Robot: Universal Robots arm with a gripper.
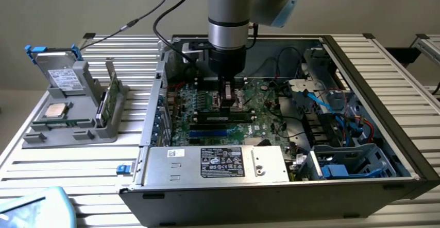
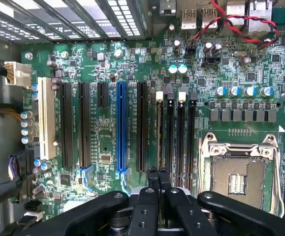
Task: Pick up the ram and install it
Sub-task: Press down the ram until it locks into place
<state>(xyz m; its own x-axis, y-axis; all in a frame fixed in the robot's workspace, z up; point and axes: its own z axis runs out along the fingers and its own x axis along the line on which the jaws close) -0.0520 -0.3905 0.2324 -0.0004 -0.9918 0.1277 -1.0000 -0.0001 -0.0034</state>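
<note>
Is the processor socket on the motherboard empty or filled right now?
Empty. In the wrist view the socket shows bare contacts inside its metal frame, with no chip seated in it.

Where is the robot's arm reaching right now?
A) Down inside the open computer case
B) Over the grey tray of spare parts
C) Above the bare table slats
A: the arm's fingers hang over the green circuit board inside the open computer case.
</note>
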